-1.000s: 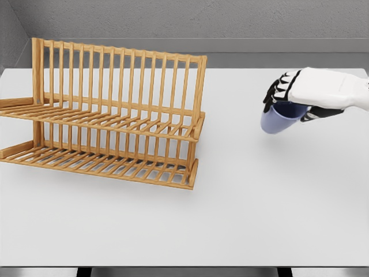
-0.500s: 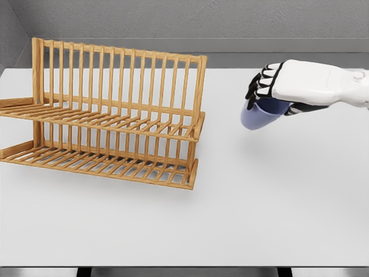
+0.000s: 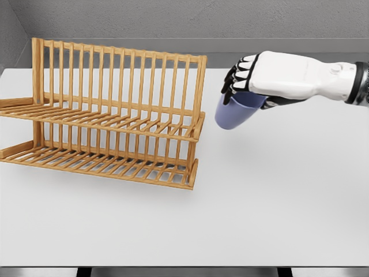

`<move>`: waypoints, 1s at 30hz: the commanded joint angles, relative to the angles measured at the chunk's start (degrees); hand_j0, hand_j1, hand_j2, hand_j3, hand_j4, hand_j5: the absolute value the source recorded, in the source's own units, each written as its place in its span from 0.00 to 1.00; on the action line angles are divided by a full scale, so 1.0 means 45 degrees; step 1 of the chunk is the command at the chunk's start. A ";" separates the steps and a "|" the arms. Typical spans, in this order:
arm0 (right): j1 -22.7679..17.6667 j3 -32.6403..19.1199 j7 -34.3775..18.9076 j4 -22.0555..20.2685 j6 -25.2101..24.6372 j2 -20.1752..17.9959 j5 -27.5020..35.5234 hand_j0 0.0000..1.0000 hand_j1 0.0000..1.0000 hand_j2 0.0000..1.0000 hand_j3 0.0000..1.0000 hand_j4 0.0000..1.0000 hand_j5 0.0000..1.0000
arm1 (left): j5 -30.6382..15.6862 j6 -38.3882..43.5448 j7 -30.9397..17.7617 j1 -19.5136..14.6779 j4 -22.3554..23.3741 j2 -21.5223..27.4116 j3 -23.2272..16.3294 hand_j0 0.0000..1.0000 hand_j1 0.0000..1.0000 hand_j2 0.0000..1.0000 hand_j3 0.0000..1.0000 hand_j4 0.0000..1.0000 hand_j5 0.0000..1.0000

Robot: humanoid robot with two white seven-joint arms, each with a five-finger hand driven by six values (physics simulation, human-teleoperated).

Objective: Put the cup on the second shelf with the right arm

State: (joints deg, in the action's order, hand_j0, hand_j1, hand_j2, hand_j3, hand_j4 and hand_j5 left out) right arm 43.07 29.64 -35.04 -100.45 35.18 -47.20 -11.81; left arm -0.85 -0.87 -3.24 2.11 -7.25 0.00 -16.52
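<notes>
Nearest to me, along the lower part of the frame, the white table [image 3: 248, 219] carries nothing in front. Higher on the left stands the wooden dish rack [image 3: 109, 115], with a lower shelf [image 3: 104, 163] near the table surface and an upper shelf [image 3: 109, 122] above it, both made of thin slats, and a tall slatted back behind them. In the upper right of the frame my right hand [image 3: 259, 78] reaches in from the right edge, and its dark fingers [image 3: 233, 81] are closed around the rim of the blue cup [image 3: 233, 112], which hangs tilted under my palm, clear above the table. Compared with one second ago, the hand and the cup have travelled to the left and a little upward: then the cup was far on the right side, well apart from the rack, and now it is just beside the right end post of the rack, about at the height of the upper shelf. I judge this means the carrying step is nearly finished and the placing comes next. The cup must still pass over the shelf's front edge without hitting the post, and it should be turned more upright before I let it go. My left arm does not appear in this view.
</notes>
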 commanded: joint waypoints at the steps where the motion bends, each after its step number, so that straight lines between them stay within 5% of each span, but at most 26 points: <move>1: 0.0000 -0.0004 0.0010 -0.0002 -0.0040 0.0138 0.0066 0.60 0.60 0.60 0.60 0.60 0.60 | -0.0005 0.0017 -0.0002 0.0000 -0.0010 0.0001 0.0000 1.00 1.00 1.00 1.00 1.00 1.00; 30: 0.1426 0.0875 0.0010 -0.0002 -0.0040 0.1778 0.0027 0.60 0.60 0.60 0.60 0.60 0.60 | -0.0005 -0.0002 -0.0002 0.0000 0.0010 0.0001 0.0000 1.00 1.00 1.00 1.00 1.00 1.00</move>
State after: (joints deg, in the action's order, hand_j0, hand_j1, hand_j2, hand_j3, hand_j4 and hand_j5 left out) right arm 49.57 33.15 -34.98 -100.45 35.18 -39.65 -12.07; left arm -0.86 -0.87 -3.24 2.11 -7.24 0.00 -16.52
